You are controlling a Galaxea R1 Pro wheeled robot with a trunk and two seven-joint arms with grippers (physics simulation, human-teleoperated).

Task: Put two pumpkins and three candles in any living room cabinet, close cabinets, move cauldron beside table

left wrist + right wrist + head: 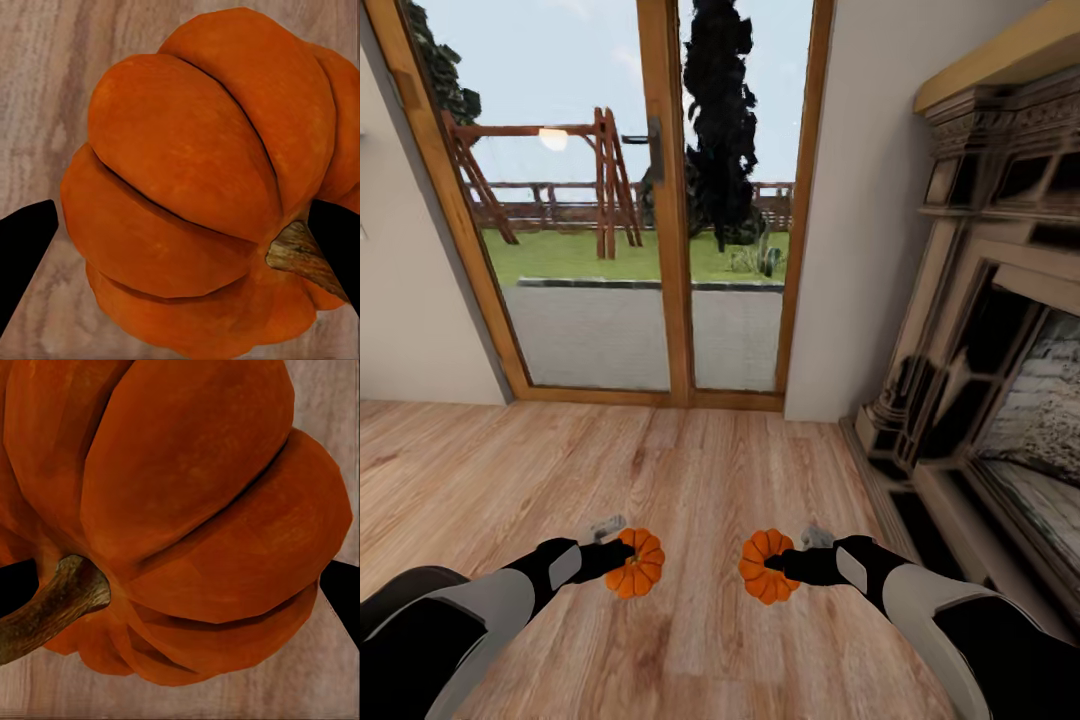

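1. My left gripper (622, 556) was clamped on one pumpkin (637, 563), carried above the wooden floor (690, 470).
2. My right gripper (778, 566) was clamped on the other pumpkin (765, 566), both presumably bound for a cabinet.

Probably a home living room: fireplace (1000, 370), wood floor (690, 480), glazed garden doors (650, 200).

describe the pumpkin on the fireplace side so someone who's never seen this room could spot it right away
Start at the carved stone fireplace along the room's right wall, then look down to the wood floor before the glass doors. Two orange pumpkins are held there; it is the pumpkin in the right hand, nearer the fireplace than its twin.
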